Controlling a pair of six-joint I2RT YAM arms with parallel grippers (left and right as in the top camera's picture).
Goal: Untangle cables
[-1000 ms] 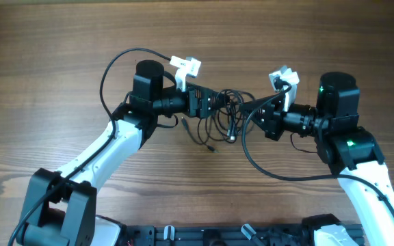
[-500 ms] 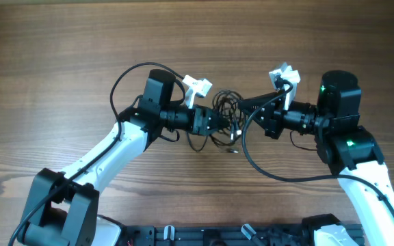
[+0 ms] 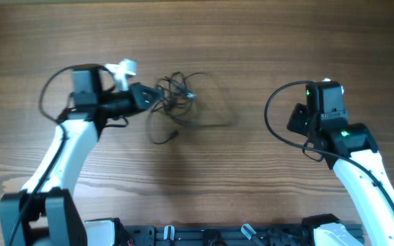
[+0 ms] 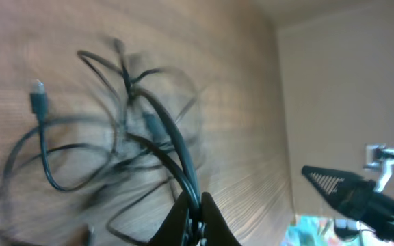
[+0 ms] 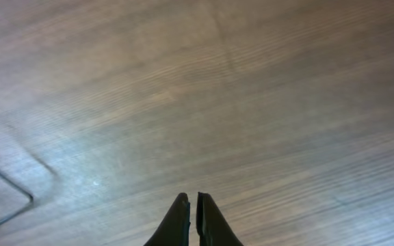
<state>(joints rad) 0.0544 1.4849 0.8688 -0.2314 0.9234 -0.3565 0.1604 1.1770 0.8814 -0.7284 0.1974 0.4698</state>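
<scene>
The cables (image 3: 175,93) are a loose tangle of thin black wires hanging above the wooden table, left of centre, blurred by motion. My left gripper (image 3: 150,96) is shut on a few strands at the tangle's left side. In the left wrist view the cables (image 4: 132,126) fan out from my left gripper (image 4: 195,205), with a small plug end (image 4: 38,98) at the far left. My right gripper (image 3: 297,118) hangs far to the right, apart from the cables. In the right wrist view my right gripper (image 5: 191,202) is shut with nothing between its fingers, over bare wood.
One thin loop (image 3: 219,121) trails from the tangle toward the table's middle. A thin dark strand (image 5: 9,184) crosses the lower left of the right wrist view. The thicker black arm cable (image 3: 273,130) arcs beside the right arm.
The left gripper closed on the cables and dragged the tangle left. The right gripper let go of it and drew back to the right.
</scene>
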